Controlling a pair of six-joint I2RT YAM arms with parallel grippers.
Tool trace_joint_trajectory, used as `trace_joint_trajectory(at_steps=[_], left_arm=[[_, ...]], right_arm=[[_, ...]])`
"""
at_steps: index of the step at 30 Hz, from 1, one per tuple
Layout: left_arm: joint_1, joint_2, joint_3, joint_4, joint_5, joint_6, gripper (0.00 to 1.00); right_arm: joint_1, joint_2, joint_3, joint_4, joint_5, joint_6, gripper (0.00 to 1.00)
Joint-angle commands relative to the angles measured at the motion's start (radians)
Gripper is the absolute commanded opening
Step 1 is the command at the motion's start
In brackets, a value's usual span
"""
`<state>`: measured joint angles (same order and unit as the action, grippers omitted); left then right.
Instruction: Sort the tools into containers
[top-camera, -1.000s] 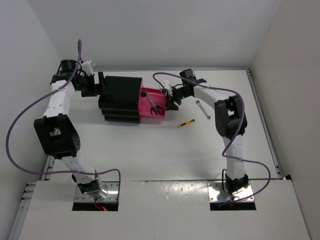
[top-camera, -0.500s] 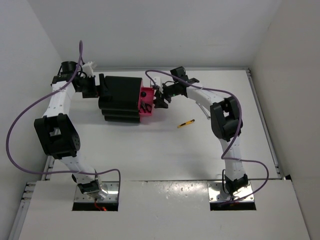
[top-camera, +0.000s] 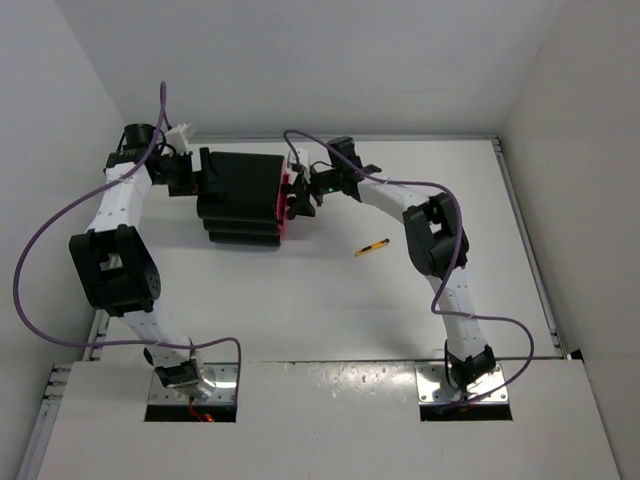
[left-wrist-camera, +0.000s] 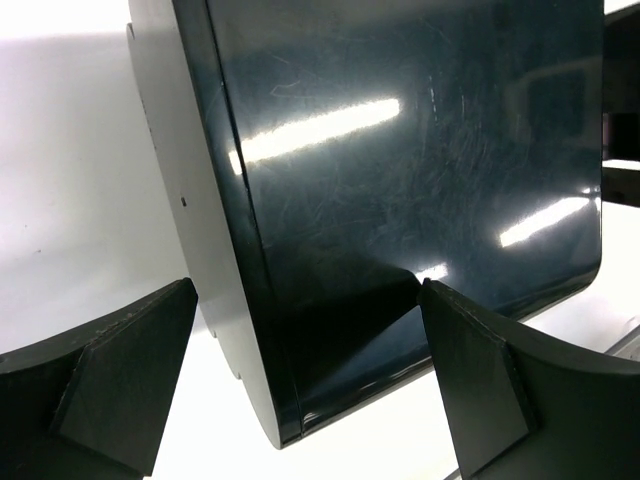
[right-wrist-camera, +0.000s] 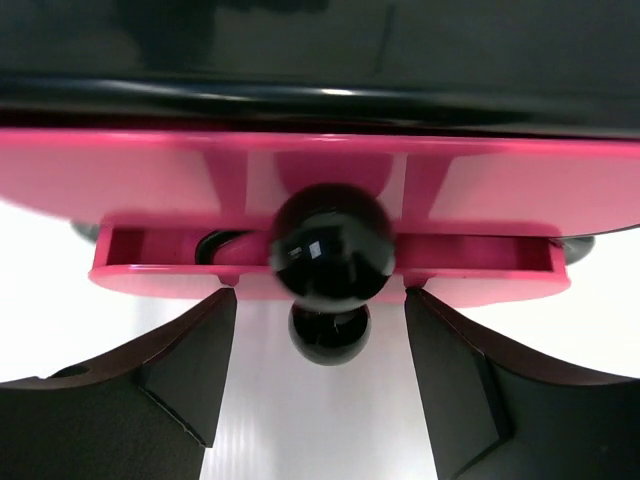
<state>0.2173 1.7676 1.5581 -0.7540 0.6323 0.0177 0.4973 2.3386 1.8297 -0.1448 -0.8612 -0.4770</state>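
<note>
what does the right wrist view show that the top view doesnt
Only the right wrist view: the round black knob on the magenta-pink drawer front, between the fingers of the open right gripper, with a second knob below. Only the top view: the slim yellow-and-black tool lying on the white table, and both arms. Shared: the black boxy cabinet, the pink drawer front and the right gripper.

Top camera: high behind my bases (top-camera: 190, 380), looking down toward 12 o'clock across the whole worktop (top-camera: 330, 310). Left wrist camera: tight against the black cabinet (left-wrist-camera: 400, 180) from its 9 o'clock side. Right wrist camera: at 3 o'clock, nose-close to the pink drawers (right-wrist-camera: 150, 165) and a knob (right-wrist-camera: 332, 246). All share the cabinet.
</note>
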Motion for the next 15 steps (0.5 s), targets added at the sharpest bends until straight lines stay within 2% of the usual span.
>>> trace_joint_trajectory(at_steps=[1,7,9,13,15], left_arm=[[-0.009,0.027,-0.02,-0.01,-0.017,0.028,1.0],[-0.009,0.027,-0.029,-0.001,-0.008,0.028,1.0],[-0.009,0.027,-0.029,-0.001,-0.008,0.028,1.0],[-0.009,0.018,-0.029,-0.001,-0.008,0.019,1.0],[-0.009,0.009,-0.01,-0.001,-0.032,0.019,1.0]], right_arm=[[0.009,0.028,0.045,0.195,-0.085,0.208,0.69],[0.009,0.047,0.009,0.398,-0.131,0.417,0.7],[0.009,0.047,-0.003,0.43,-0.145,0.417,0.72],[0.009,0.047,-0.003,0.418,-0.156,0.397,0.73],[0.009,0.028,-0.012,0.329,-0.156,0.345,0.73]])
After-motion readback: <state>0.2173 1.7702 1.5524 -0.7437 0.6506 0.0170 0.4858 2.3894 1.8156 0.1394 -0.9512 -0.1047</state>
